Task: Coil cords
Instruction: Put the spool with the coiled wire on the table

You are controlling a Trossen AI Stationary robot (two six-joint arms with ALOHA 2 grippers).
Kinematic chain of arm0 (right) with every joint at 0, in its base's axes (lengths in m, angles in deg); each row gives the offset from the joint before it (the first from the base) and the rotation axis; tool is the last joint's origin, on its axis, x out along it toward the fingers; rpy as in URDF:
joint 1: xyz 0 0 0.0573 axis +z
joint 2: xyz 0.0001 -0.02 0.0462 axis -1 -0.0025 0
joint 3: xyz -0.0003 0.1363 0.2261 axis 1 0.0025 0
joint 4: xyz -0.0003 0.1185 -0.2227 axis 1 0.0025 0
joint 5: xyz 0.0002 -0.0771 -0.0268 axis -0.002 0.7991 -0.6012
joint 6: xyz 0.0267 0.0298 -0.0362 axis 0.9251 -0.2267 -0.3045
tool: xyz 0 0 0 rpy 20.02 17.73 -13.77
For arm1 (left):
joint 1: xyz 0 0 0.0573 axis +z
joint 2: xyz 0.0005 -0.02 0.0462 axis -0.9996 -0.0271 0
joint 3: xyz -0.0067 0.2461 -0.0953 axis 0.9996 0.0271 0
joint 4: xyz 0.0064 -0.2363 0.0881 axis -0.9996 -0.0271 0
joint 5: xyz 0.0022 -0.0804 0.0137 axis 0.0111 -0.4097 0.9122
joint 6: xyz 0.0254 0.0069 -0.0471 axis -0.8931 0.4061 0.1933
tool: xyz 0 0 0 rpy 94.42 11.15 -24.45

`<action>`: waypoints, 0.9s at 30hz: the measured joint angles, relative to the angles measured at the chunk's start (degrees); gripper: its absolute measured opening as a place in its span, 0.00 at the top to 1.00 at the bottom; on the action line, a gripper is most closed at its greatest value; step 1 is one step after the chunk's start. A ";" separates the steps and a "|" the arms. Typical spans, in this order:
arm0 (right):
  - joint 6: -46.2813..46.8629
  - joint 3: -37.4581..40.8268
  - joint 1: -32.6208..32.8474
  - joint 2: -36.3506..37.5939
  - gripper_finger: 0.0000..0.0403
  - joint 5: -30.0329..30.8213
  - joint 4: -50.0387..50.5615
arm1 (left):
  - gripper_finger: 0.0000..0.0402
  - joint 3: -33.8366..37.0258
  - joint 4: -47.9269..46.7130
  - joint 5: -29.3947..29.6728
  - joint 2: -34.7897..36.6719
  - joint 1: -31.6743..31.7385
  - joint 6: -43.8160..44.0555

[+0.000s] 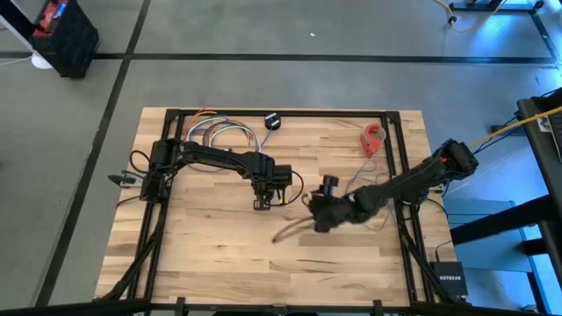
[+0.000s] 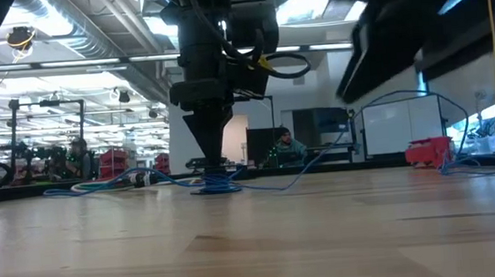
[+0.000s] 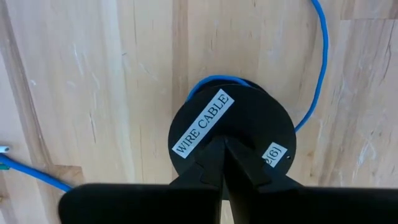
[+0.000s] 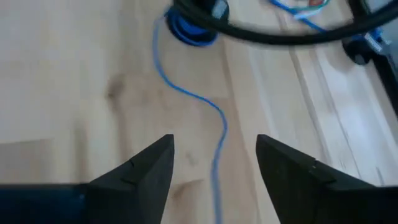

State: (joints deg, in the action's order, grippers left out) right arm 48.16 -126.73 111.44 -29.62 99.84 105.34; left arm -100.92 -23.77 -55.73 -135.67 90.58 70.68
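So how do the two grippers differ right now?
The left gripper is shut, its tips pressed down on the black spool at the table's middle; the right gripper is open and holds nothing. The left points straight down; the right reaches in at a slant, with the blue cable lying on the table below its fingers. Both are dark two-finger grippers over the wooden table.
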 joint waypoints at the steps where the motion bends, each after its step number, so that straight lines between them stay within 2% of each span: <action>1: -1.75 1.02 -1.57 -0.61 0.42 -0.85 -2.41 | 0.99 0.00 0.00 0.00 0.00 0.00 0.00; 4: -6.53 3.97 -6.25 -2.83 0.42 -2.96 -11.33 | 0.99 0.00 0.02 0.00 0.00 0.02 0.00; 7: -9.64 6.34 -10.97 -5.58 0.42 -8.32 -17.81 | 0.99 0.00 0.04 0.00 0.00 0.00 0.00; 11: -12.50 6.82 -15.27 -9.40 0.42 -17.14 -22.96 | 0.99 0.00 -0.15 0.00 -0.02 0.02 0.02; 14: -13.92 6.82 -16.82 -12.10 0.45 -18.08 -23.65 | 0.99 0.00 -0.15 0.00 -0.02 0.07 0.09; 18: -14.32 6.58 -17.74 -14.03 0.58 -18.89 -24.66 | 0.99 0.00 -0.09 0.02 -0.02 0.04 0.24; 24: -15.12 6.64 -16.88 -13.62 0.94 -17.74 -23.37 | 0.99 0.00 0.02 0.02 -0.02 0.04 0.22; 27: -14.76 6.93 -14.97 -11.70 0.96 -16.27 -19.48 | 0.99 0.00 0.04 0.02 -0.02 0.00 0.22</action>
State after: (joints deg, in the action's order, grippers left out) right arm 33.39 -119.80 96.47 -41.33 83.57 85.86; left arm -100.92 -23.73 -55.71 -135.70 90.58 70.90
